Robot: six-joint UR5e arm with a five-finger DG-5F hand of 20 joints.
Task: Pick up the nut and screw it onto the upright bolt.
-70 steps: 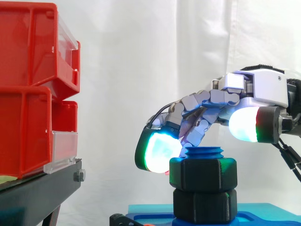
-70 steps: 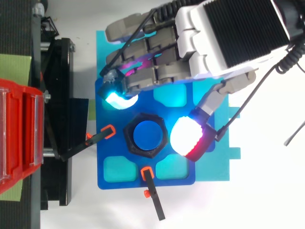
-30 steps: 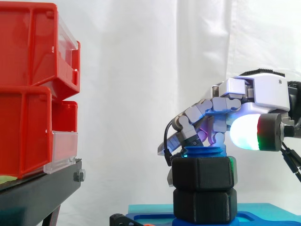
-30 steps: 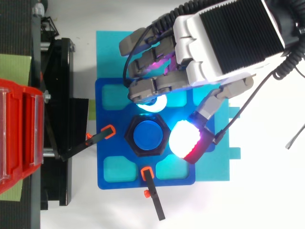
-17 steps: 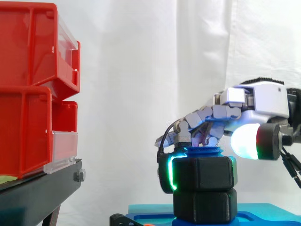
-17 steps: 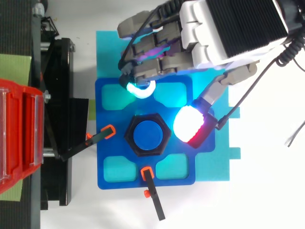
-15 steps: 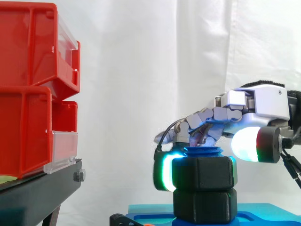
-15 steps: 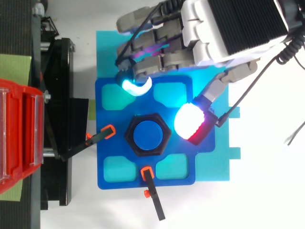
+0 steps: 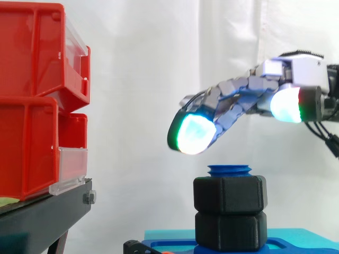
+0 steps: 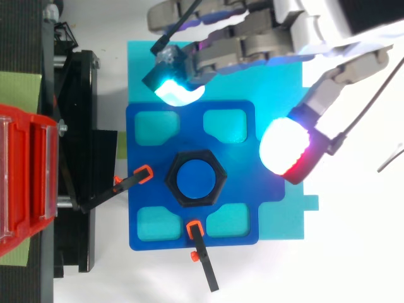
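Side view: hand (image 9: 233,100) hovers above the work, fingers stretched out and slightly drooped, thumb spread apart from them, nothing in its hold. One glowing fingertip pad (image 9: 193,135) is the lowest part of it. The nut (image 9: 229,193), black and hexagonal, sits below the fingertips with clear air between, no contact. It is threaded over the upright bolt (image 9: 229,170), whose blue tip stands just proud of the nut's top face. Directly under the nut and touching it is a second black hex piece (image 9: 230,230), resting on the blue fixture plate (image 9: 296,239). Red bins (image 9: 32,100) on the black stand (image 9: 47,211) lie well beyond the fingertips, on the side away from the wrist. Top view: hand (image 10: 252,31) spread wide, finger pad (image 10: 173,91) to one side, thumb pad (image 10: 287,148) to the other. Nut (image 10: 172,170) lies ahead of the palm, past the gap between these pads, touched by neither. Bolt (image 10: 196,179) shows as a blue disc in the nut's centre. Two orange-tipped clamps (image 10: 142,172) bear on the fixture plate (image 10: 240,189) on the nut's side away from the hand. Judgement: pick-up and start of threading look done, since the nut is on the bolt and seated low. Whether it is run fully home cannot be read from here; any remaining work would be further turns, which calls for the hand to come down and close round the nut's flats.
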